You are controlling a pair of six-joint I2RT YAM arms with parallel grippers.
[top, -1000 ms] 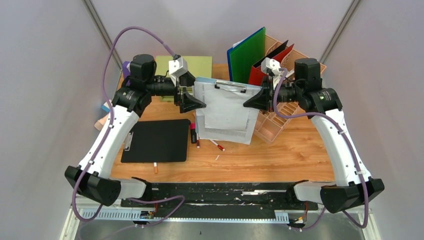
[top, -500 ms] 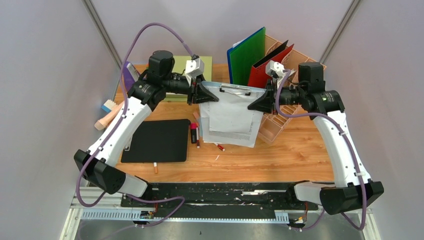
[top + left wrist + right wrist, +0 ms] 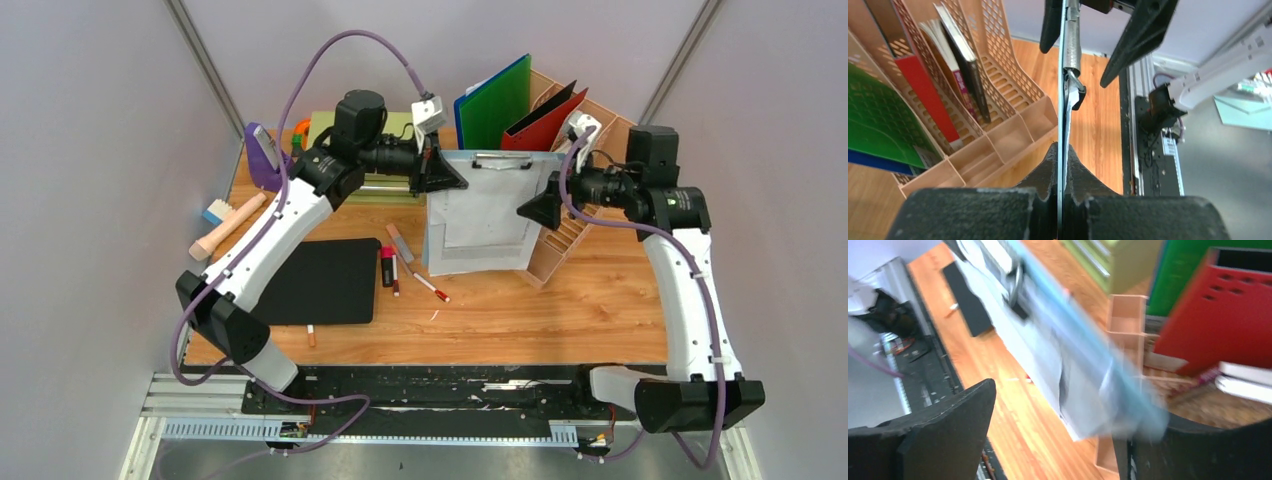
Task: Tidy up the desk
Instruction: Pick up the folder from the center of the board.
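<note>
A pale blue clipboard (image 3: 485,215) with grey papers hangs tilted above the back of the orange-brown desk (image 3: 560,310). My left gripper (image 3: 450,178) is shut on its upper left edge. In the left wrist view the board runs edge-on between the closed fingers (image 3: 1045,170), its metal clip (image 3: 1072,50) beyond them. My right gripper (image 3: 528,208) stands open at the board's right edge. In the right wrist view the blurred clipboard (image 3: 1083,355) lies between the spread fingers (image 3: 948,430), close to the right one.
A peach file organizer (image 3: 560,240) with a green folder (image 3: 495,110) and a red folder (image 3: 545,125) stands right behind the clipboard. A black clipboard (image 3: 320,282), markers (image 3: 388,268), an olive-green drawer chest (image 3: 385,130), a purple object (image 3: 262,158) and a brush (image 3: 225,228) lie to the left.
My left gripper has closed on the clipboard's left edge and my right gripper has opened and let go. The clipboard has moved back and right, toward the organizer.
</note>
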